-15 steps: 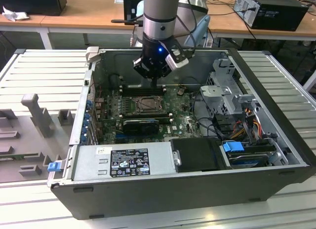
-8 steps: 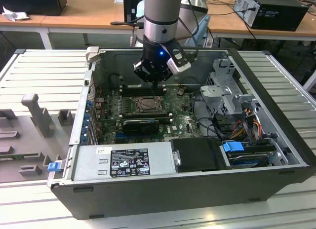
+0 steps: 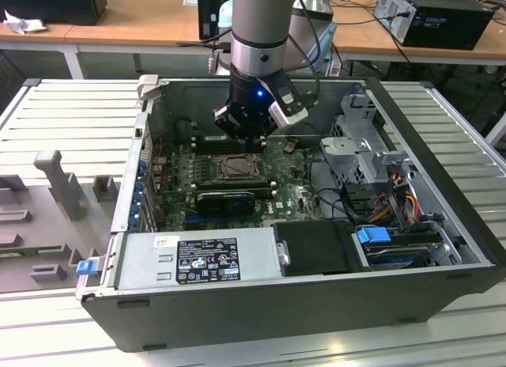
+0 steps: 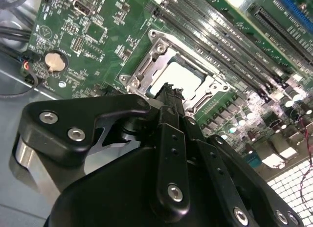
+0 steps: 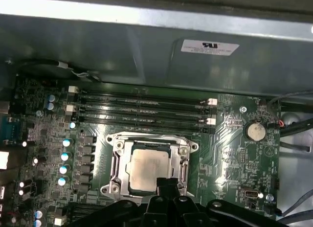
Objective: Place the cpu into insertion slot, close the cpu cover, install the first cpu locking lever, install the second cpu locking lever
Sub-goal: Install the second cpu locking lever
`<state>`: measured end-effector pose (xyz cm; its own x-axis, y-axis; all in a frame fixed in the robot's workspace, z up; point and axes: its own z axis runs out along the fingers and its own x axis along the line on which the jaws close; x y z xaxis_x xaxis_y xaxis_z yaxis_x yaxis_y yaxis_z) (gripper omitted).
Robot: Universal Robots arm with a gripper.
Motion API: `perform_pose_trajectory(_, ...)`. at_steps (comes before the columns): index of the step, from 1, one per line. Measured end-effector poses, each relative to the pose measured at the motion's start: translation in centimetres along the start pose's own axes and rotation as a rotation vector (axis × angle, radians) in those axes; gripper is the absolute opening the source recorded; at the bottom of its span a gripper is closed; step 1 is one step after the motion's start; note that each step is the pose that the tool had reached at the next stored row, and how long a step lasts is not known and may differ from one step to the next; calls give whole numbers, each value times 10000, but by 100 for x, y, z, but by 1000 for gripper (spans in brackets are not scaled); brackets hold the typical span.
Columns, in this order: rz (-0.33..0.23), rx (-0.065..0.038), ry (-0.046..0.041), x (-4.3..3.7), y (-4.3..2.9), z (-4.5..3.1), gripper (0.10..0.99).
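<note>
Open computer case [image 3: 316, 304] lies on its side on a ribbed grey tabletop [image 3: 63, 122], green motherboard [image 3: 292, 194] facing up.

Arm [image 3: 261, 27] comes down into the case from 12 o'clock in the exterior view. Its black hand [image 3: 245, 123] hangs just above the board, at 12 o'clock of the insertion slot [image 3: 231, 168] and close to it.

The cpu [image 5: 149, 169] sits flat in the insertion slot in both wrist views, pale metal top up [image 4: 180, 80]. The cpu cover [image 5: 182, 149] lies down around the chip as a silver frame; chip shows through its cut-out centre. Cannot tell whether the locking levers are latched.

Hand state: in the second wrist view the fingers [image 4: 171, 134] meet at one narrow tip with no gap between them, so the hand is closed and grips nothing. That tip hovers over the near edge of the cover; contact cannot be judged.

Other items:
- four long memory slots [image 5: 142, 109] run beside the socket on its far side, first wrist view;
- round coin battery [image 5: 256, 131] well off to 3 o'clock of the socket there;
- power supply box [image 3: 198, 260] at 6 o'clock inside the case, exterior view.
</note>
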<state>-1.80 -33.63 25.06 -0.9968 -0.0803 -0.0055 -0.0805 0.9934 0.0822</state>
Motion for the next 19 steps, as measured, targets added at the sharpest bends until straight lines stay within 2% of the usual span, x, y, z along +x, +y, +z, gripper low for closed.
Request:
perform_pose_trajectory(10,0,0,0,17,-215,-3,106)
perform_pose_trajectory(13,0,-6,11,25,-305,1,106)
perform_pose_trajectory(16,4,-123,114,33,-321,16,106)
perform_pose_trajectory(19,2,-343,106,74,-337,21,106)
